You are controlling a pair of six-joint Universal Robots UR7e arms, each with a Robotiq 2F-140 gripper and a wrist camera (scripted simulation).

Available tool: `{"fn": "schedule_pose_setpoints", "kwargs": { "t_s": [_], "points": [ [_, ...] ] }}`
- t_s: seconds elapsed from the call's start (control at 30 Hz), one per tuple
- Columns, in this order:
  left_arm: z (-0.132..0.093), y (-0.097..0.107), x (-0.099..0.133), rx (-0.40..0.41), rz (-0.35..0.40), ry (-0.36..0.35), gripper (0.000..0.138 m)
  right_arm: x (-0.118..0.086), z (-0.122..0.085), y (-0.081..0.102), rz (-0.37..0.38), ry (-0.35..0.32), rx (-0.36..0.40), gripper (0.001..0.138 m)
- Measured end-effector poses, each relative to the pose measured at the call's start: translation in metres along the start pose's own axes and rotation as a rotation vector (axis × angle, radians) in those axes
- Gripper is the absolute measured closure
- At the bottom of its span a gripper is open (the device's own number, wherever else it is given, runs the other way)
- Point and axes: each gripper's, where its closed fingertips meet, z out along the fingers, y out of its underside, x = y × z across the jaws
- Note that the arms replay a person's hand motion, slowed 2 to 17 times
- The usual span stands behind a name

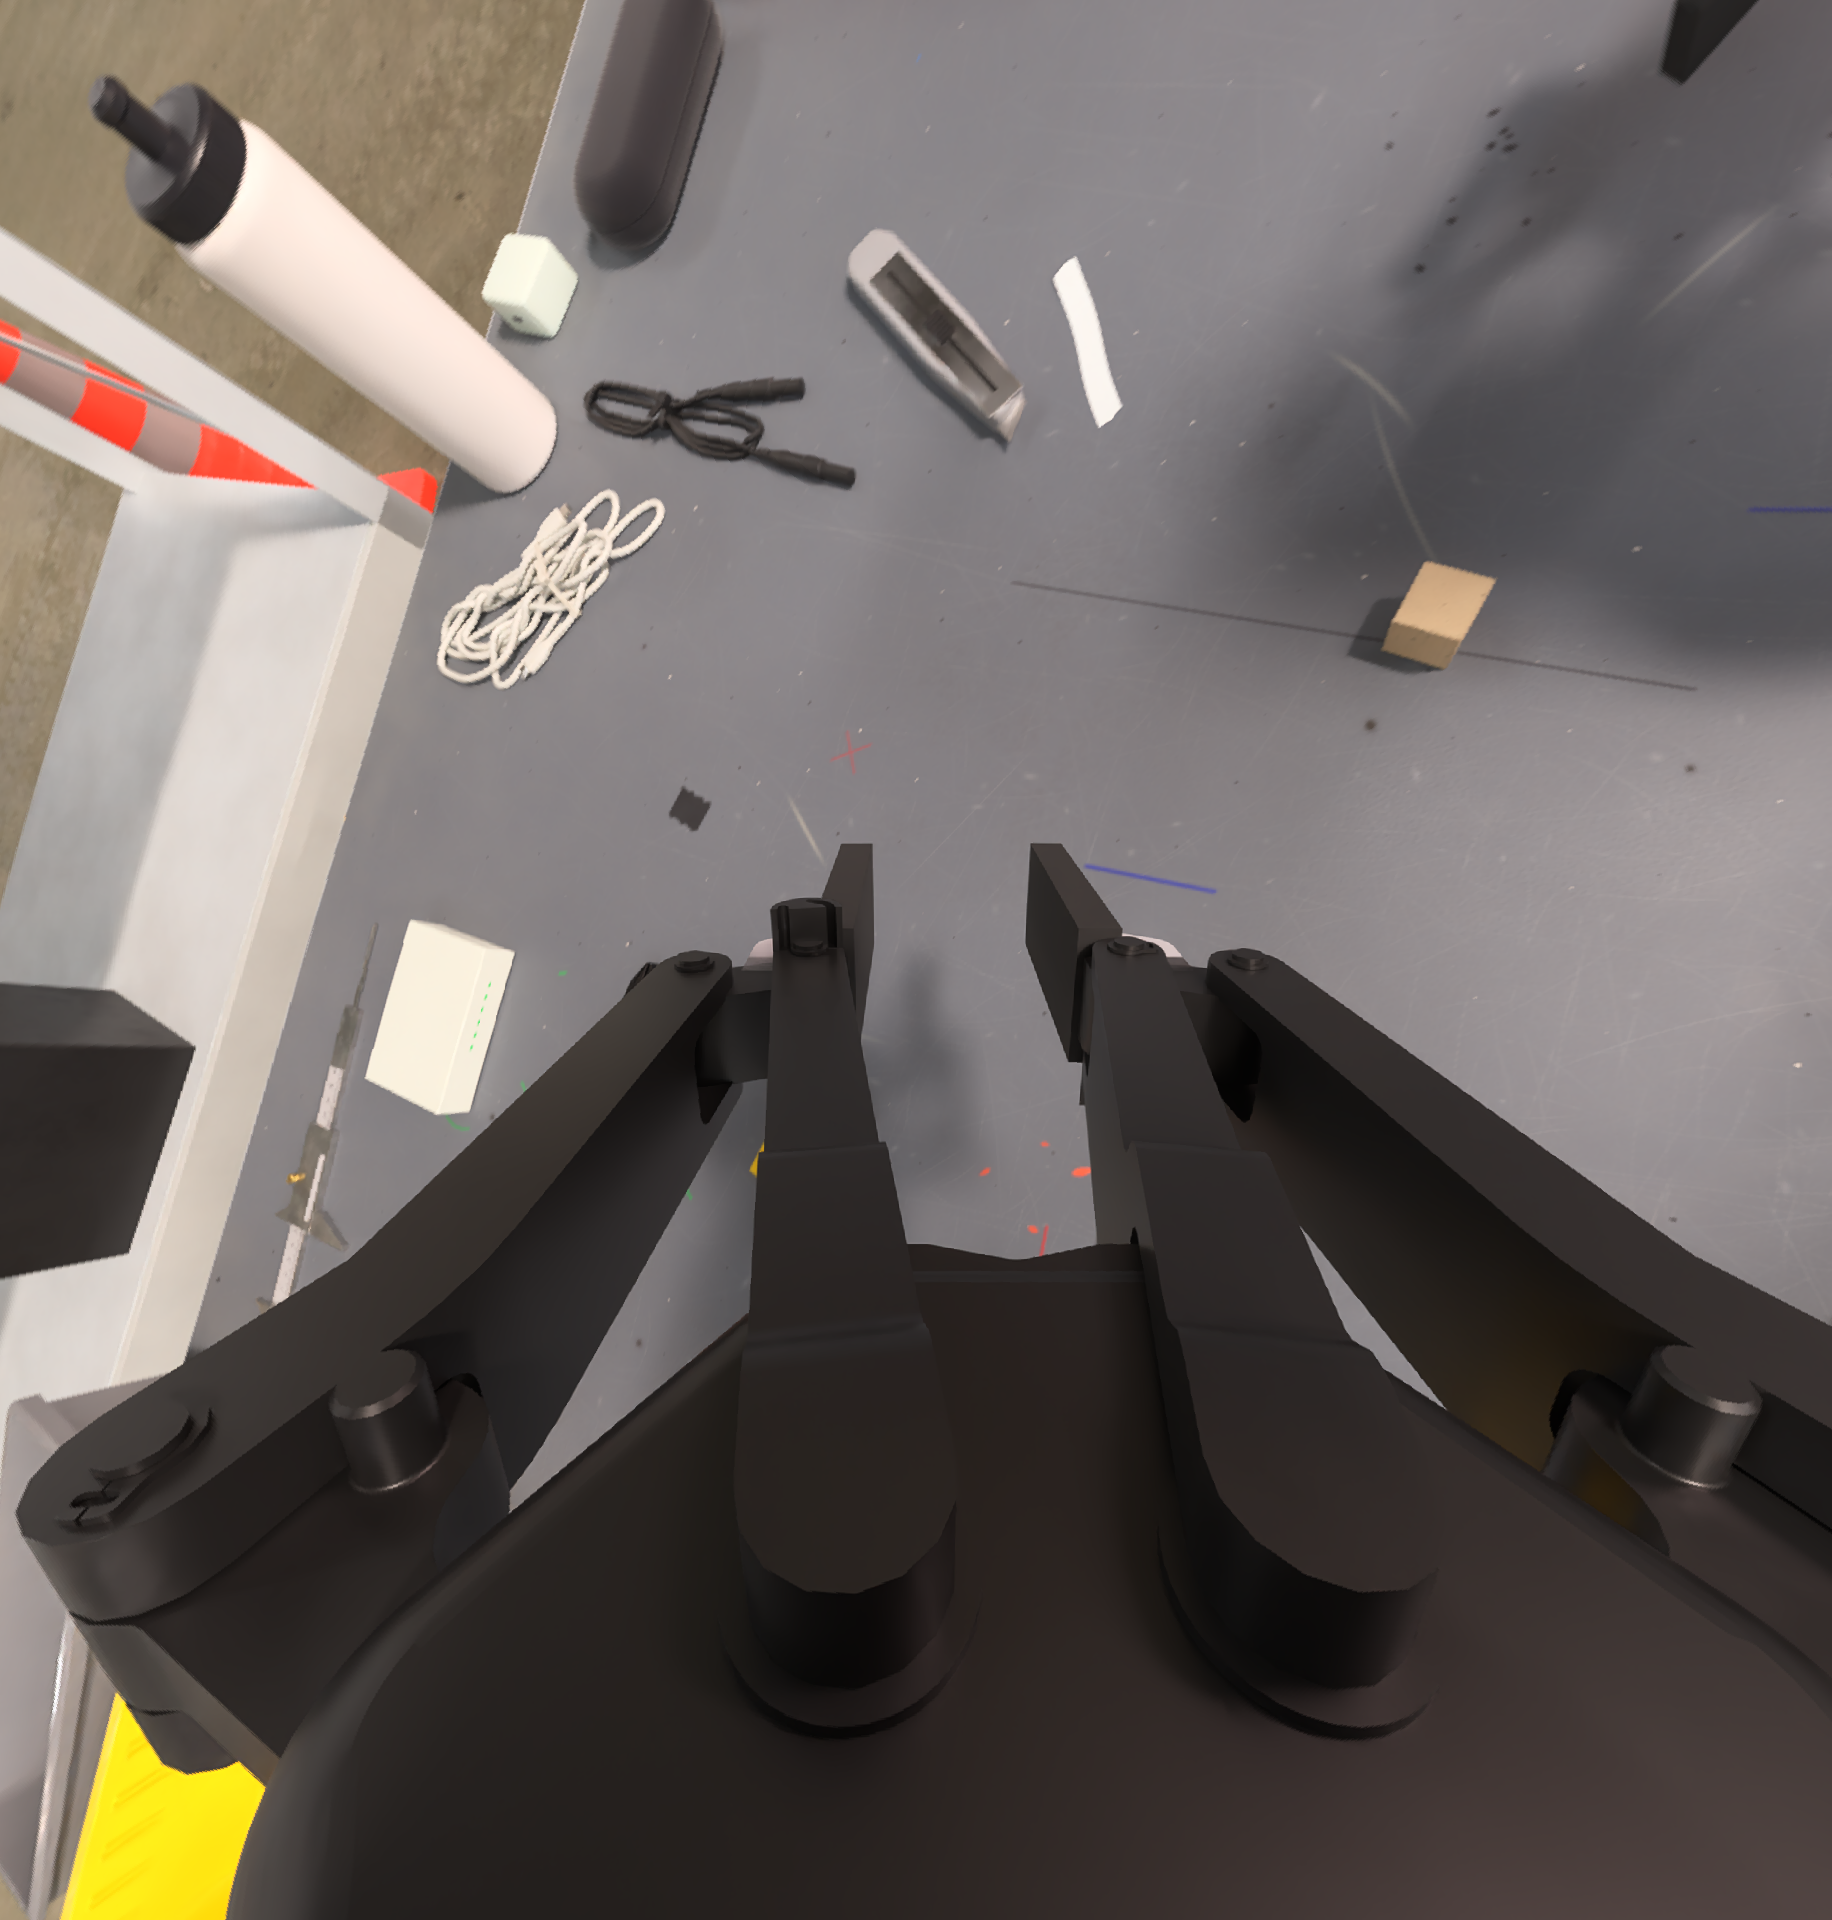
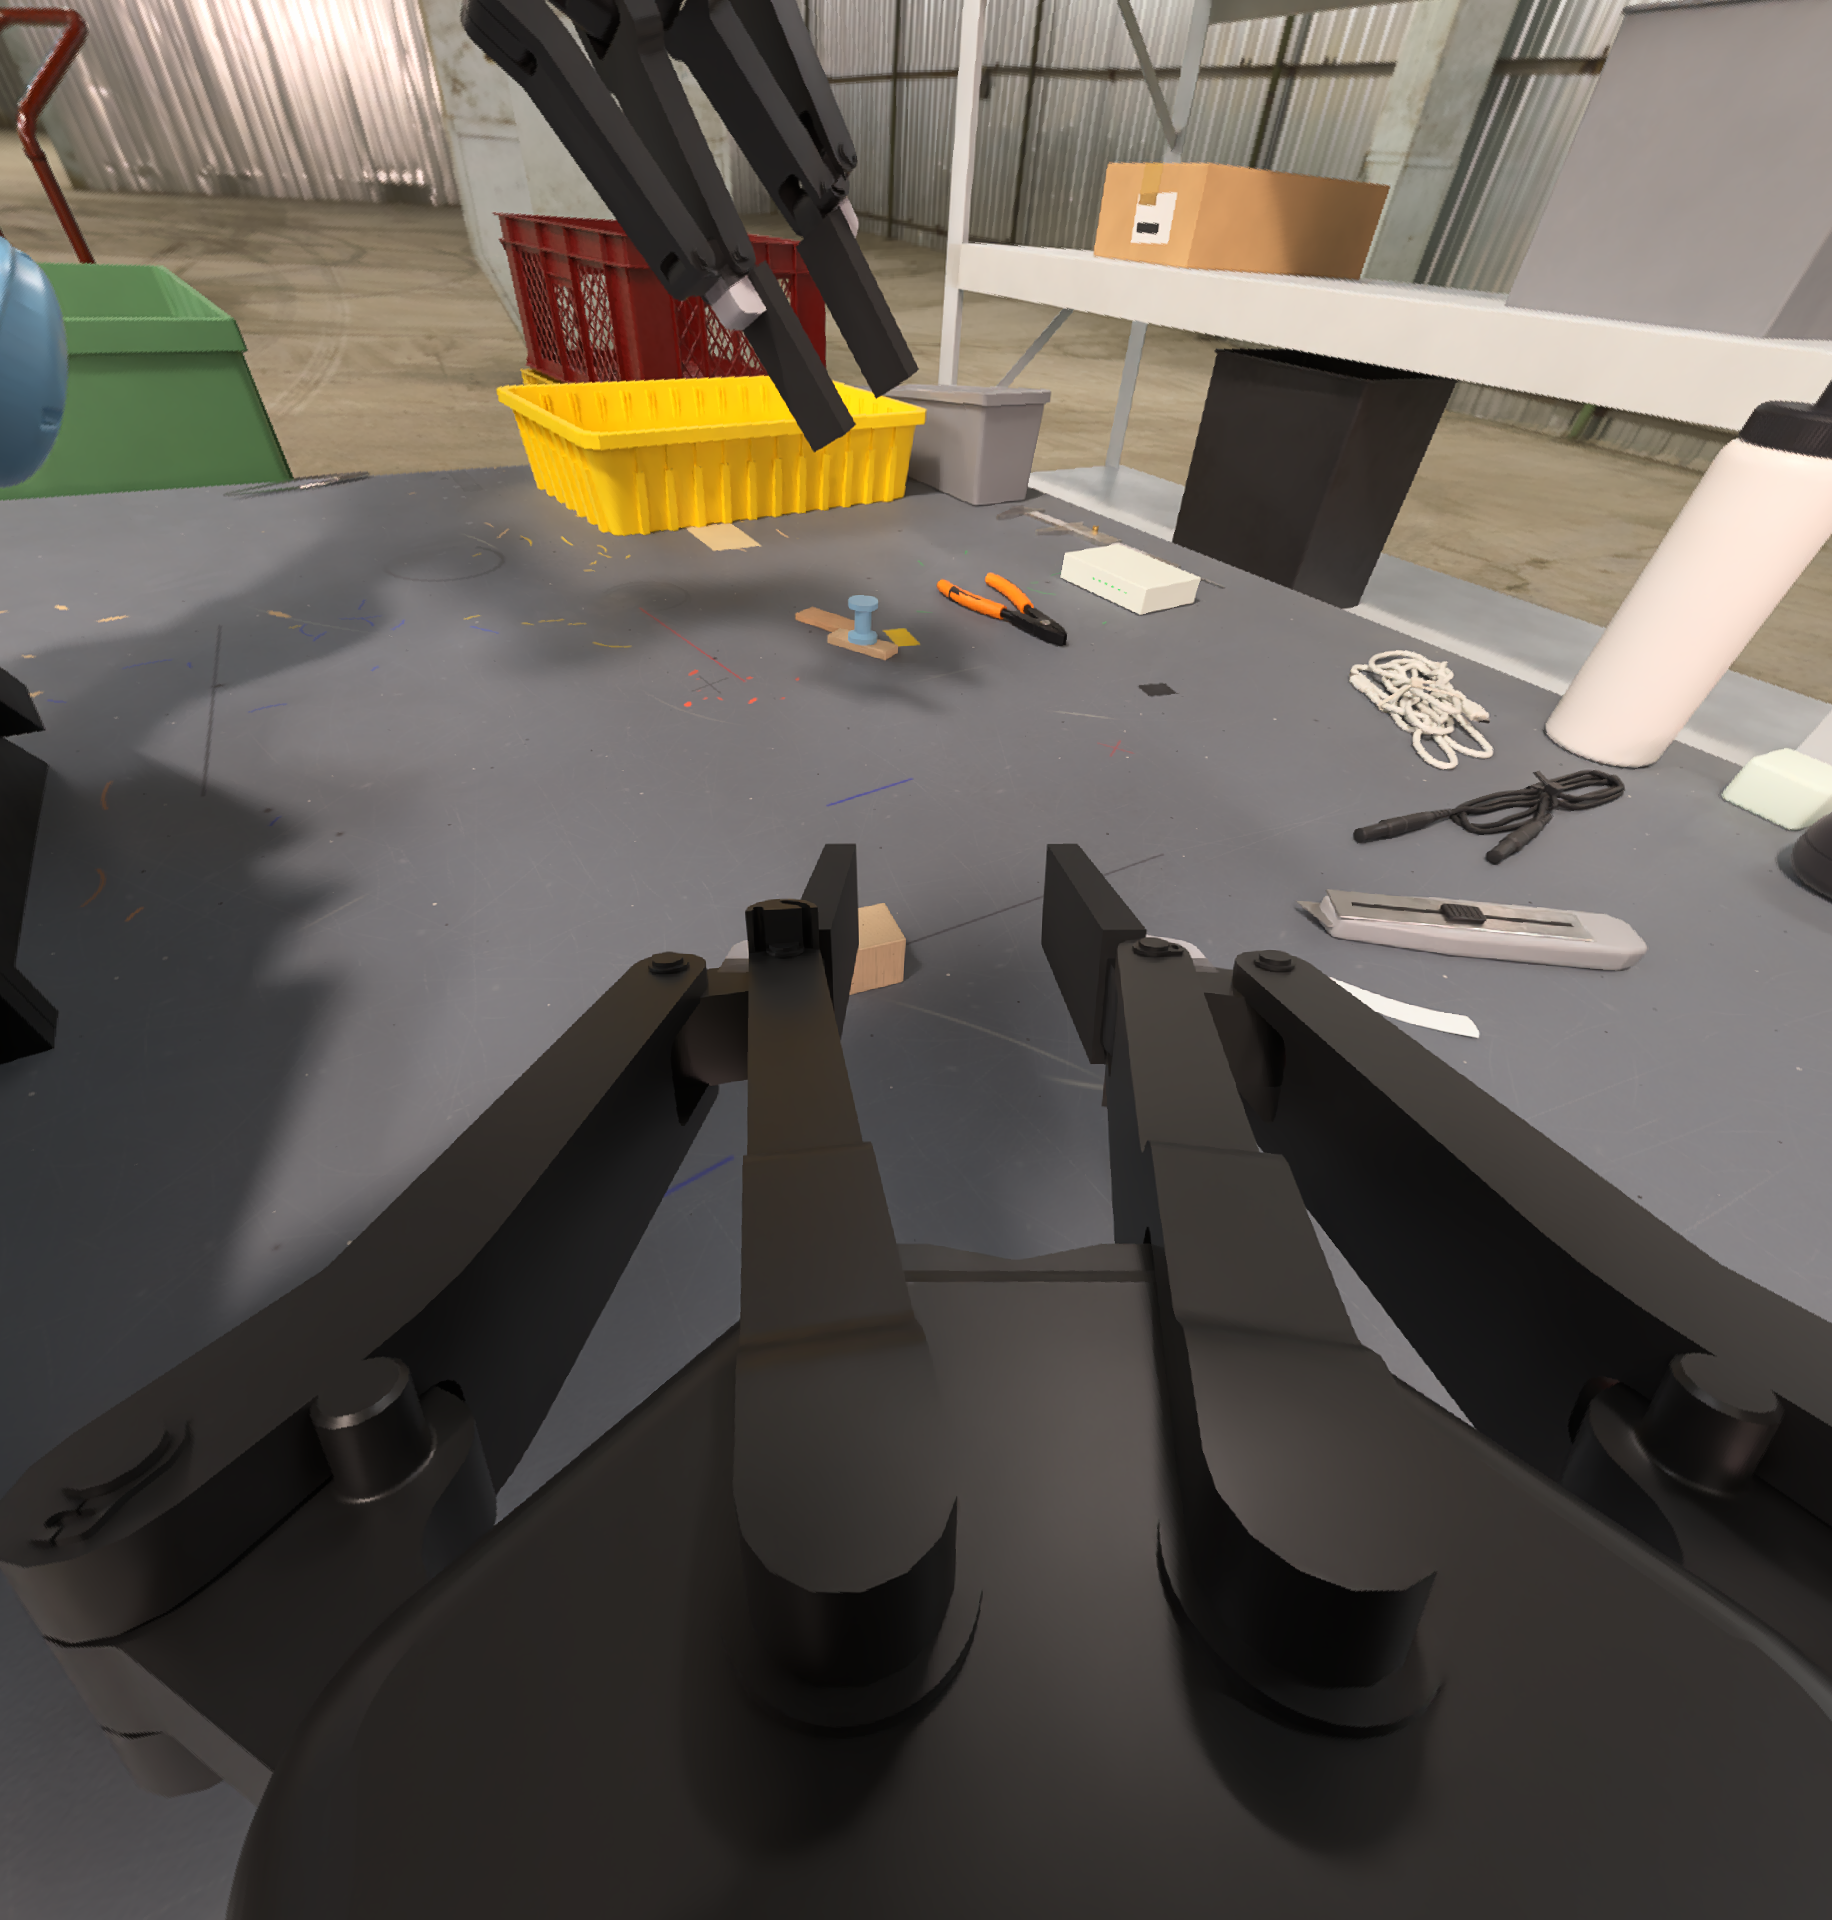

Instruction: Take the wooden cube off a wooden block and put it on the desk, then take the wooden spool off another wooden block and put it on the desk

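The wooden cube (image 1: 1437,613) lies on the grey desk (image 1: 1203,748), apart from any block. In the right wrist view the cube (image 2: 879,961) sits just behind my right gripper's left finger, partly hidden by it. A blue spool (image 2: 863,620) stands upright on a flat wooden block (image 2: 847,636) farther off. A second flat block (image 2: 723,536) lies bare by the yellow bin. My right gripper (image 2: 948,883) is open and empty, low over the desk. My left gripper (image 1: 950,873) is open and empty; it also shows in the right wrist view (image 2: 860,400), high above the spool.
A utility knife (image 2: 1473,928), a white strip (image 2: 1411,1010), a black cable (image 2: 1494,810), a white rope (image 2: 1421,707) and a tall white bottle (image 2: 1701,592) lie to the right. Orange pliers (image 2: 1000,608) and a white box (image 2: 1130,578) lie near the spool. A yellow bin (image 2: 709,452) stands at the desk's far edge.
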Motion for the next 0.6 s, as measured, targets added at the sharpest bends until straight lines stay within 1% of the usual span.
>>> {"fn": "schedule_pose_setpoints", "kwargs": {
  "t_s": [0.3,0.6],
  "points": [
    [0.006,0.035,-0.027,-0.047,-0.061,-0.022,0.097,-0.001,0.002,0.001,-0.001,-0.004,-0.007,0.091],
    [0.022,0.071,-0.045,-0.105,-0.126,-0.011,0.096,-0.002,0.004,0.003,0.002,-0.008,-0.012,0.091]
  ]
}}
